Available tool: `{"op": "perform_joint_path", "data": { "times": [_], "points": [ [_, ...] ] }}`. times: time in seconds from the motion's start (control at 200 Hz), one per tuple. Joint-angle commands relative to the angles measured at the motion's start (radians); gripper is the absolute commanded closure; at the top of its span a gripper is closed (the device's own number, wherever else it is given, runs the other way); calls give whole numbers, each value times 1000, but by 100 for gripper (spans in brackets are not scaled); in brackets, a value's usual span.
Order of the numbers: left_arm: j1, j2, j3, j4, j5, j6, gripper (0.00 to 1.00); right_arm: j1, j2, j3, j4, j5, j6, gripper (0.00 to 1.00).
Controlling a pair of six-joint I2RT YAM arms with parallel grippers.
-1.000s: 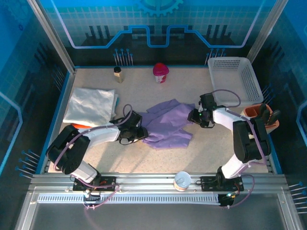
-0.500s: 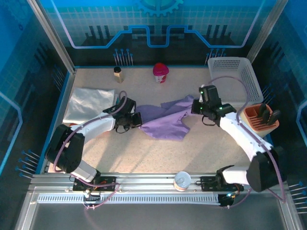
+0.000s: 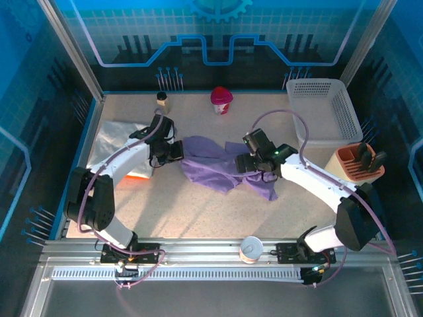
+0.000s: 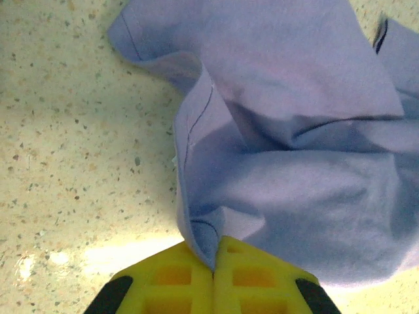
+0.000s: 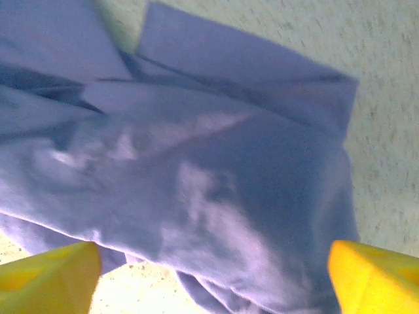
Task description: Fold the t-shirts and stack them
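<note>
Lavender t-shirt (image 3: 215,165) lay crumpled in the middle of the worktop (image 3: 198,211), strung out between the two arms. The left end effector (image 3: 177,150) sat at the shirt's left edge. In the left wrist view its yellow fingers (image 4: 177,288) were pressed together, with a fold of the hem pinched in the seam between them. The right end effector (image 3: 246,164) was over the shirt's right part. In the right wrist view its fingers (image 5: 49,268) stood wide apart, with purple cloth spread below them and nothing gripped. Over at the left, the white t-shirt (image 3: 114,140) lay flat beside the left arm, and a strip of the orange t-shirt (image 3: 140,175) showed at its near edge. The white mesh basket (image 3: 327,109) stood in the far right corner.
</note>
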State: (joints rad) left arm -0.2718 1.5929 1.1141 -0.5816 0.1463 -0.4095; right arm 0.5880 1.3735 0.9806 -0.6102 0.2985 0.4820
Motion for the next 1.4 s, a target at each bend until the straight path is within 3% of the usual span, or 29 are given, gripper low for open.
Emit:
{"op": "perform_joint_path", "data": {
  "times": [0.0,0.19,0.37,0.465,0.54,0.655,0.73,0.866,1.101,1.286,1.396],
  "points": [
    [10,11,16,-54,-19,41,100,-6,-90,-71,-48,-35,70,0],
    [18,33,36,-72,-31,58,98,-5,-169,-239,-52,-34,129,4],
    [26,68,85,-136,-119,68,93,-3,-133,-350,84,-87,178,9],
    [25,64,111,-188,-140,51,85,-2,-77,-349,114,-73,186,13],
    [18,45,115,-224,-157,39,66,-7,-32,-339,125,-63,188,20],
    [-3,-14,77,-234,-147,7,54,-18,20,-311,113,-38,194,43],
    [-45,-62,30,-208,-110,-34,51,-36,25,-290,89,-13,198,64],
    [-178,-97,-40,-173,-92,-118,49,-93,-17,-236,52,-6,181,81],
    [-391,-13,-130,29,-31,-273,43,-168,-74,-150,64,49,118,89],
    [-458,106,-99,116,-82,-306,27,-171,-66,-126,61,44,104,95],
    [-465,140,-81,171,-91,-319,25,-172,-77,-143,61,40,107,98]
  ]
}}
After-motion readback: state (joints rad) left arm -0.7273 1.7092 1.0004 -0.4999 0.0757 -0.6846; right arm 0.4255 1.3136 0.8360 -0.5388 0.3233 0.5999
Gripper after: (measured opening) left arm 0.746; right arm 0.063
